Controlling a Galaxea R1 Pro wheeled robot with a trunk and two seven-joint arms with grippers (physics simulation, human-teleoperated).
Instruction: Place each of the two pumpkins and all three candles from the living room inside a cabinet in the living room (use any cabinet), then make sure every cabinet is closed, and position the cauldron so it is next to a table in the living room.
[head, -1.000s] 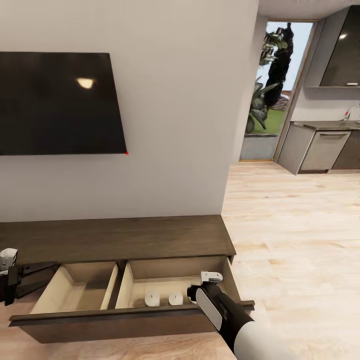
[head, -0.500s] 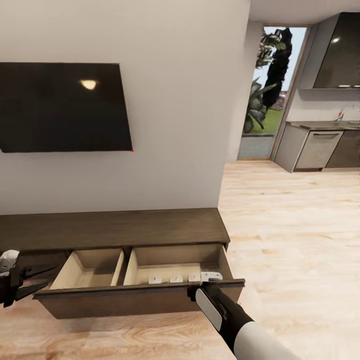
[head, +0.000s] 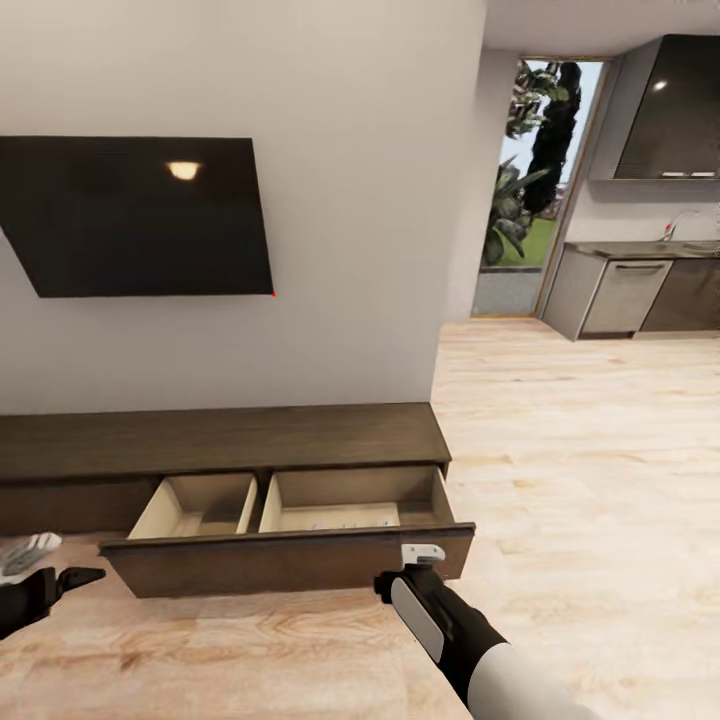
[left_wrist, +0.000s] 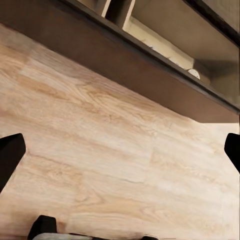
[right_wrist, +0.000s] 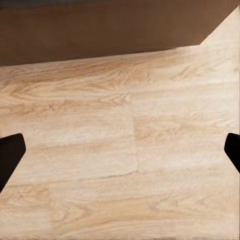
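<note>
The long dark-brown cabinet (head: 230, 440) stands against the wall with its wide drawer (head: 290, 565) pulled open, showing two pale compartments. Small white candles (left_wrist: 194, 73) lie in the right compartment, and their tops barely show over the drawer front (head: 340, 523). My right gripper (head: 388, 586) hangs open over the wood floor just in front of the drawer's right end, with nothing between its fingers (right_wrist: 10, 152). My left gripper (head: 70, 578) is open too, low over the floor by the drawer's left end, fingers (left_wrist: 10, 150) spread wide. The pumpkins, the cauldron and the table are out of view.
A black TV (head: 140, 215) hangs on the wall above the cabinet. The wall ends at a corner (head: 450, 300); to its right, wood floor (head: 590, 450) runs to grey kitchen units (head: 620, 295) and a glass door with plants (head: 530, 180).
The whole picture has shifted: the camera has drawn back, so the cabinet looks smaller and farther. The drawer stays open. Both grippers now hang over the floor in front of it.
</note>
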